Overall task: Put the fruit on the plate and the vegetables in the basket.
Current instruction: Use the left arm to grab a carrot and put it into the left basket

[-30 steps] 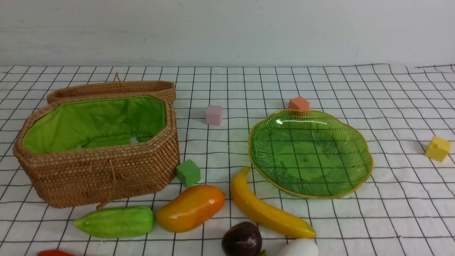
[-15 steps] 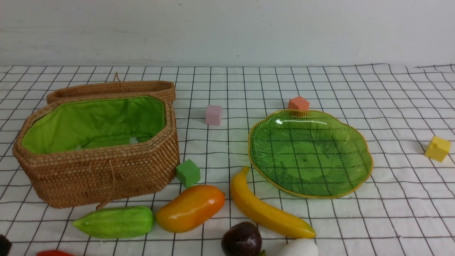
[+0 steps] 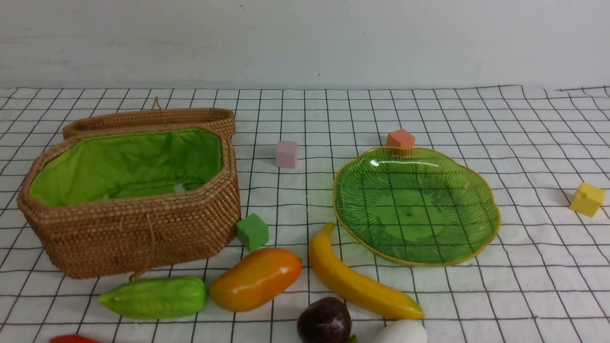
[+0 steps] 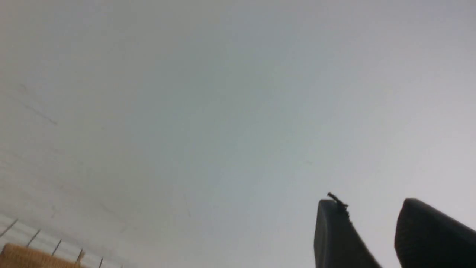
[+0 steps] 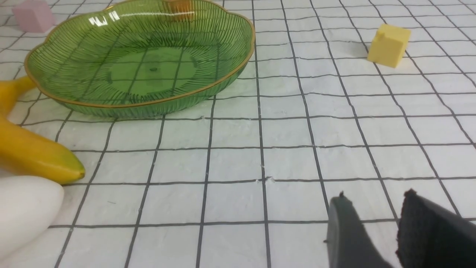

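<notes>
While the right end effector (image 5: 375, 197) hangs low over the table (image 5: 290, 130), fingers narrowly apart and empty, the plate (image 5: 141, 104) lies ahead of it, toward the robot's left. One banana (image 3: 352, 276) slants from its stem beside that plate back toward the robot. One mango (image 3: 256, 278) and one gourd (image 3: 155, 297) lie roughly crosswise before the open basket (image 3: 143, 238), the gourd's tip pointing left. One dark ball (image 3: 324, 320), one white piece (image 3: 400, 332) and one red piece (image 3: 71, 339) sit nearest the robot. The left end effector (image 4: 372, 203) tilts up at the wall, narrowly parted, holding nothing.
</notes>
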Tool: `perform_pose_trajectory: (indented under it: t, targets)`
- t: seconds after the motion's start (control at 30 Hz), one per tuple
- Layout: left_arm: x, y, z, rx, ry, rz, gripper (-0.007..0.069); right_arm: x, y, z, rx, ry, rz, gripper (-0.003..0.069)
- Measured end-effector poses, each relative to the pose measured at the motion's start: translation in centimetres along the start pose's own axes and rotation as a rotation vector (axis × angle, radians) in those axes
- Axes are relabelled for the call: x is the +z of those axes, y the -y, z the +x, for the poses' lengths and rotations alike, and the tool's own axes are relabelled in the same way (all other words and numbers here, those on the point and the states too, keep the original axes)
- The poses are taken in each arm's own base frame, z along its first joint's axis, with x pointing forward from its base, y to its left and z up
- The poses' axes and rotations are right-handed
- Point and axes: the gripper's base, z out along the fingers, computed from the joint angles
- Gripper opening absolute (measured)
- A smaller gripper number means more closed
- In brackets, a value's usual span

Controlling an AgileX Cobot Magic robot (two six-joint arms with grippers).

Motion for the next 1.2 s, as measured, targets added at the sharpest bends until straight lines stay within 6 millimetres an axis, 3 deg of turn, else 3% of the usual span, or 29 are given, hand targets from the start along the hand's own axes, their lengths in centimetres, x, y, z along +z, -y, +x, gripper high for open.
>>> perform_pose_trajectory:
  t: [0.1,0.23,0.4,0.57,0.67,0.8,1.03,1.2]
  targets:
    - [2.3,1.3,-1.3,0.052,-0.188,-0.082,0.0239,0.0,0.0,0.0,0.0,0.0,0.0,0.0238]
    - [4.2,0.8,-0.7,0.182,-0.398,-0.194,0.0239,0.0,0.0,0.0,0.0,0.0,0.0,0.0238]
    - [5.5,-1.3,1.9,0.238,-0.69,-0.363,0.0239,0.0,0.0,0.0,0.0,0.0,0.0,0.0238]
    - [7.4,-3.6,5.9,-0.016,-0.943,-0.598,0.0255,0.0,0.0,0.0,0.0,0.0,0.0,0.0238]
    - [9.0,-4.4,7.7,-0.083,-1.058,-0.657,0.0291,0.0,0.0,0.0,0.0,0.0,0.0,0.0238]
    - [11.6,-5.9,11.6,-0.177,-1.257,-0.691,0.0419,0.0,0.0,0.0,0.0,0.0,0.0,0.0238]
    - [13.8,-8.3,16.2,-0.273,-1.389,-0.742,0.0606,0.0,0.0,0.0,0.0,0.0,0.0,0.0238]
    - [15.5,-9.5,17.9,-0.289,-1.426,-0.777,0.063,0.0,0.0,0.0,0.0,0.0,0.0,0.0238]
